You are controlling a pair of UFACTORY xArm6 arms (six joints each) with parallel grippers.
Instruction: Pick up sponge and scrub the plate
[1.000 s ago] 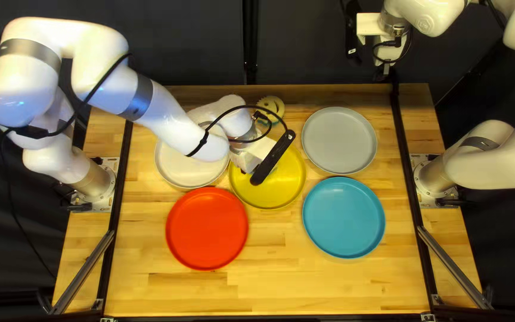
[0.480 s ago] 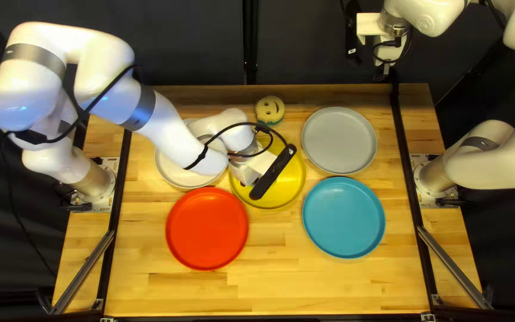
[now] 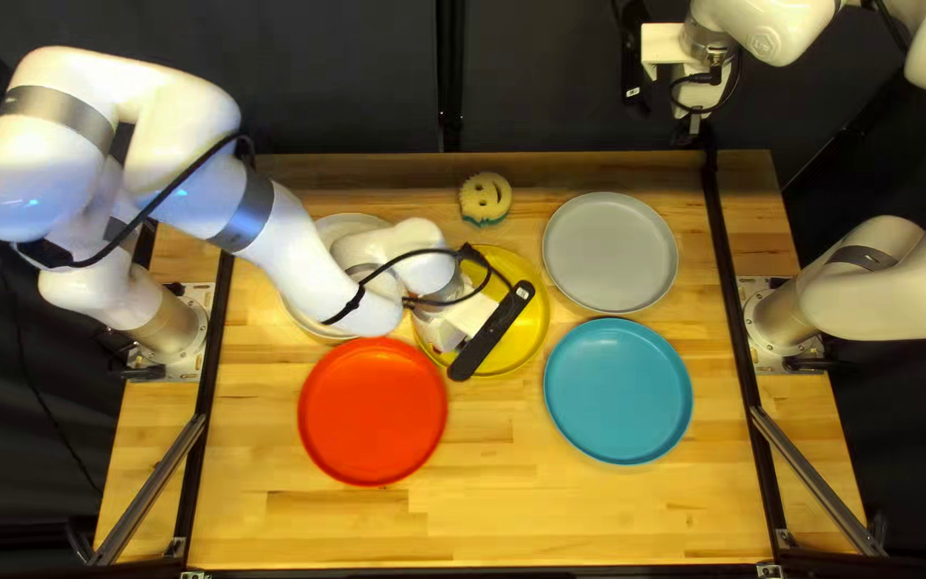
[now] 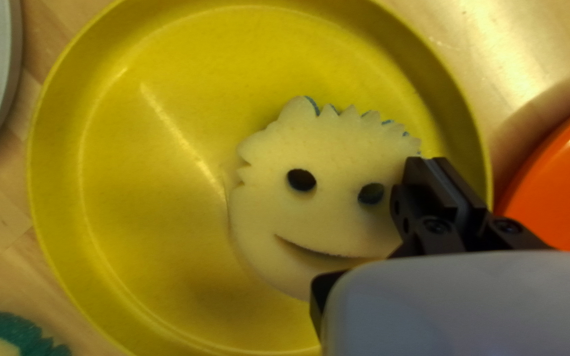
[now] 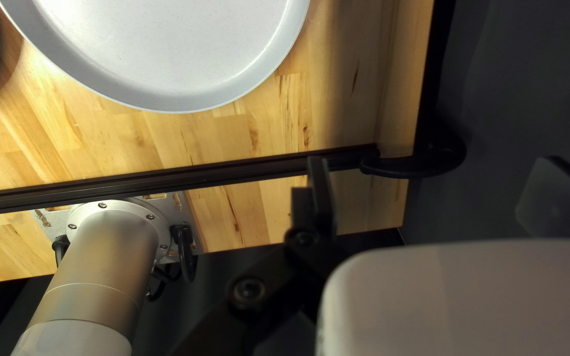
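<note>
- While the left arm [image 3: 308, 252] is shifting toward the near edge of the tabletop [image 3: 592, 515], the left gripper [image 4: 438, 165] is apparently pinching the sponge [image 4: 324, 151] by its side, fingers nearly together.
- Sponge is lying in the yellow plate [image 4: 54, 132], toward the edge facing the red plate [image 4: 562, 184]; scrubbing is probably progressing.
- Spare sponge [image 3: 486, 198] is showing fully near the tabletop's far edge.
- Right gripper [image 5: 437, 184] is waiting, fingers spread, gripping nothing.

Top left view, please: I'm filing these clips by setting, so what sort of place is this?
Probably a robotics lab or test station rather than a kitchen: a left arm and a right arm are mounted at opposite edges of a wooden table, with a dark curtain behind.
</note>
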